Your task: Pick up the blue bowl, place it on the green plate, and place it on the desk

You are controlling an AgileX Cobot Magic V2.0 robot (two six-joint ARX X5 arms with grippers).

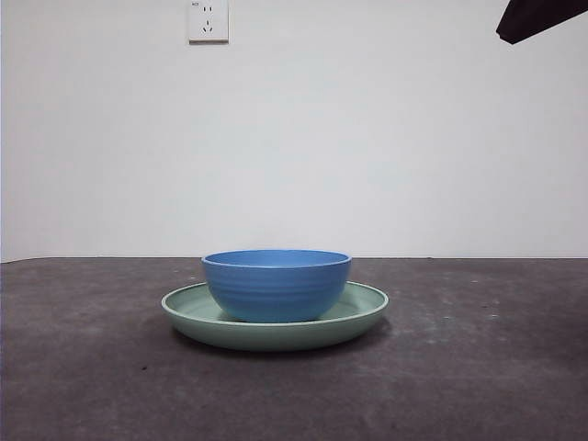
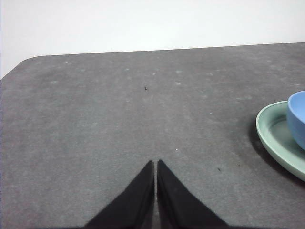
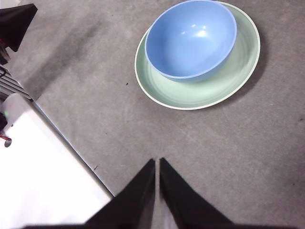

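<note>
The blue bowl [image 1: 277, 284] stands upright inside the green plate [image 1: 363, 310], and the plate rests on the dark desk [image 1: 83, 367] at the middle of the front view. From the right wrist view the blue bowl [image 3: 190, 38] is empty and sits on the green plate [image 3: 209, 93], well away from my right gripper [image 3: 157, 164], which is shut and holds nothing. My left gripper [image 2: 155, 166] is shut over bare desk [image 2: 95, 119], with the green plate [image 2: 274, 136] and blue bowl [image 2: 298, 117] off to one side.
A black arm tip [image 1: 537, 18] shows at the front view's top right corner. A wall socket [image 1: 208, 20] sits on the white wall behind. The right wrist view shows a white surface [image 3: 38, 181] beyond the desk's edge and another black gripper tip [image 3: 16, 24].
</note>
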